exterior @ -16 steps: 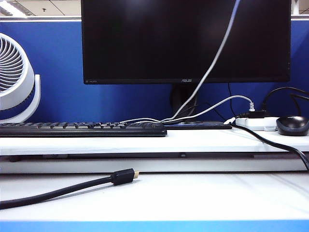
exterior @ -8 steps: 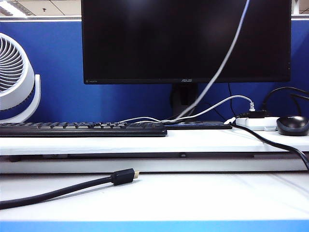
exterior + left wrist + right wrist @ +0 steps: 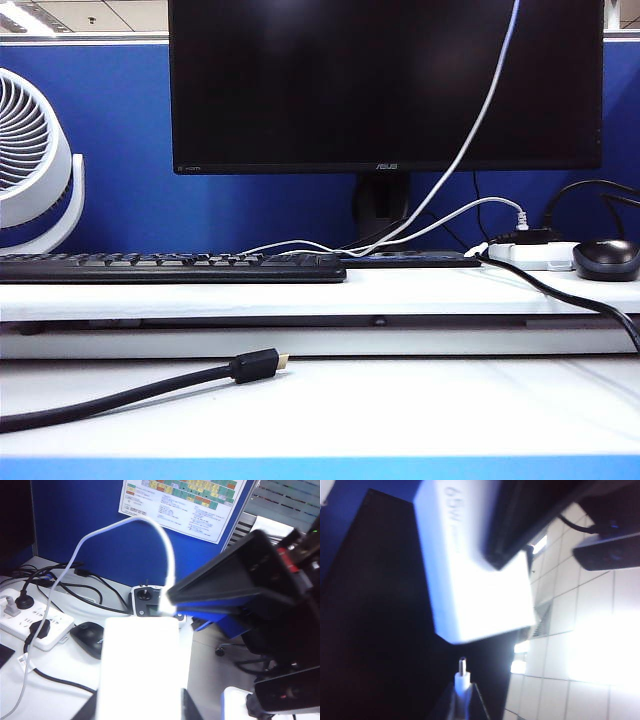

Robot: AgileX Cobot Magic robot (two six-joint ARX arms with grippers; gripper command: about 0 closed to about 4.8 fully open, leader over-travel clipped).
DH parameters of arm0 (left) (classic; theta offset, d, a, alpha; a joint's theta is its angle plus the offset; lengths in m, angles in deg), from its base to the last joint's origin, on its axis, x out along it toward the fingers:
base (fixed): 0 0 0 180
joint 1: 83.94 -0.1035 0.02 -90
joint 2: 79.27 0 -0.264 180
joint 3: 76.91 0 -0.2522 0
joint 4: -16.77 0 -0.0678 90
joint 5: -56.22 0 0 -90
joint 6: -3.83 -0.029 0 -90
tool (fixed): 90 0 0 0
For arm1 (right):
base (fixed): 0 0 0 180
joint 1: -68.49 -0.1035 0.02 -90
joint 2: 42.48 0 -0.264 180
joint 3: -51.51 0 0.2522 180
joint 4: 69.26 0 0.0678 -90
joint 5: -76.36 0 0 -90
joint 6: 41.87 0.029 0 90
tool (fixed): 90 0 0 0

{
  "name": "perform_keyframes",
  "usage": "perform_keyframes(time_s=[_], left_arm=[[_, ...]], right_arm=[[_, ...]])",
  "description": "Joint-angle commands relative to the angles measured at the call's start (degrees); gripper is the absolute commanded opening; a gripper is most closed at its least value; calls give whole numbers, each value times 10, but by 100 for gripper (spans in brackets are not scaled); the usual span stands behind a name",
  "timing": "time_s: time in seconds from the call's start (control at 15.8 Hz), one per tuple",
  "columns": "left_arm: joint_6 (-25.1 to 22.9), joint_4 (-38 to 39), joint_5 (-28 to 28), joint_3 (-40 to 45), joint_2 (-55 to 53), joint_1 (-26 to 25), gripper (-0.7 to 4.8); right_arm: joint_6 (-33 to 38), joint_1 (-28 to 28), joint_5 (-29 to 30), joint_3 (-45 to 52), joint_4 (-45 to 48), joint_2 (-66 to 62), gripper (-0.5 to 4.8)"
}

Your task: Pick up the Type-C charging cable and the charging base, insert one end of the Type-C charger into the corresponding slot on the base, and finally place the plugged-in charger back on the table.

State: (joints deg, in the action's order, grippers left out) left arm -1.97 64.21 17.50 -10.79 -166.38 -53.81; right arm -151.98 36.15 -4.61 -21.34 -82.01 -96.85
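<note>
Type-C charging cable (image 3: 470, 125) swung rightward — left gripper (image 3: 137, 715) fingers around charging base (image 3: 140, 670), right gripper (image 3: 461, 700) fingers pinching plug.

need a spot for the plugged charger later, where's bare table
Bare patch: front table, right of the black cable and its plug. Crowded: raised board behind, with keyboard, power strip, mouse. Left gripper holds the charging base; right gripper the Type-C charging cable.

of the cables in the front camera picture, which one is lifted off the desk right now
The Type-C charging cable: thin and white, it climbs across the monitor out of the picture's top. The black cable lies flat; the other white cable arches into the power strip.
</note>
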Motion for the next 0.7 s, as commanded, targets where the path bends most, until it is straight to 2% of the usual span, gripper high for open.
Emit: perform_keyframes(time_s=[0.06, 0.32, 0.7], left_arm=[[-2, -10, 30, -4, 4, 0, 50], [-26, 23, 30, -4, 4, 0, 50], [-28, 24, 27, -4, 4, 0, 50]], right_arm=[[6, 0, 5, -3, 30, -9, -1], [17, 0, 12, -3, 40, -17, -1], [24, -1, 16, -3, 40, -24, -1]])
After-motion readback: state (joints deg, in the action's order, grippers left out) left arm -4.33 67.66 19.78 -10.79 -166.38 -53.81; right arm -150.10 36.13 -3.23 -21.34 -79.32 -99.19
